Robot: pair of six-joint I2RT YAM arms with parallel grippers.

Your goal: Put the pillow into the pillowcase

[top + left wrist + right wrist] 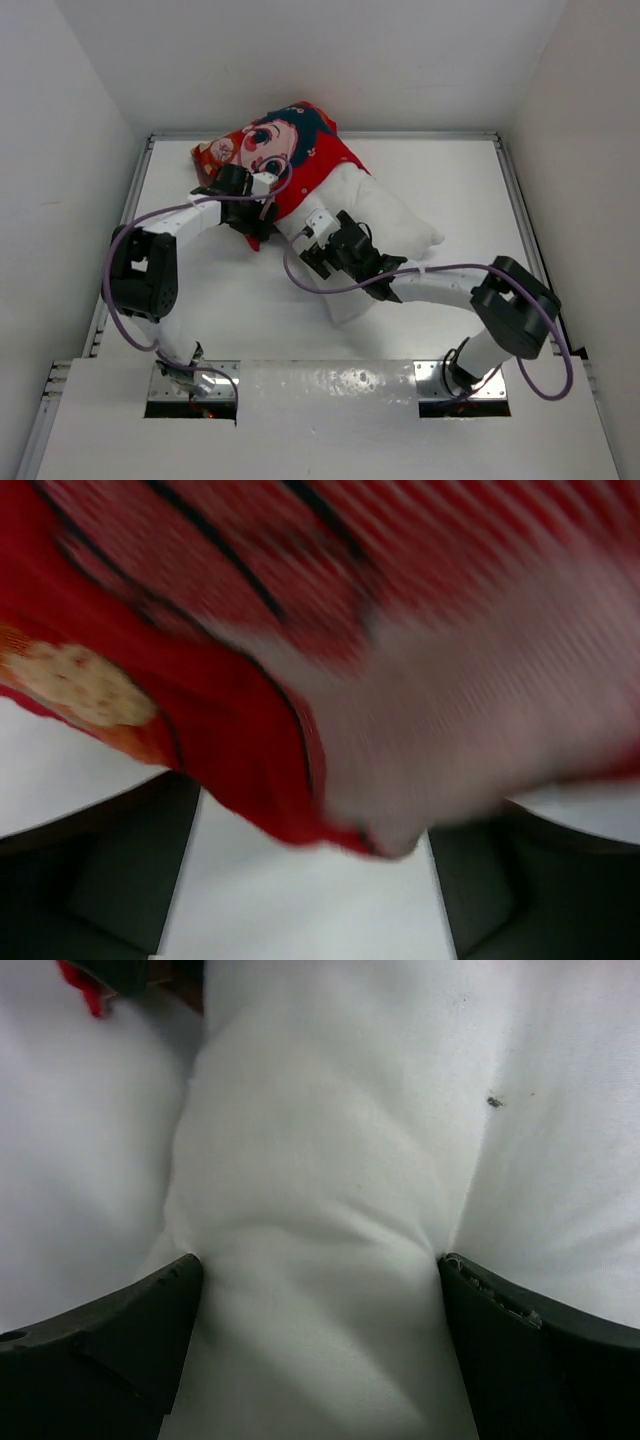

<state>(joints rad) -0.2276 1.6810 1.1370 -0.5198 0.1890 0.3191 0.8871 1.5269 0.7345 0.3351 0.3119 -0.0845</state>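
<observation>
Top external shows the pillow (pixel 395 225) lying slantwise, its far-left half inside the pillowcase (pixel 300 150) and its near-right half bare. My right gripper (pixel 320 1260) is spread over the pillow's bare middle, a ridge bulging between the fingers (pixel 110 1330). My left gripper (pixel 315 810) is spread at the pillowcase's open edge on the pillow's left side, pinching nothing. I'd have the left take fabric only while the right shoves stuffing inward.

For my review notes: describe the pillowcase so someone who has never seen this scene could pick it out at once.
On the white table, look toward the far left corner. The pillowcase lies there, covering one end of the plain white pillow. It alone is red, printed with a big-eyed cartoon face.
</observation>
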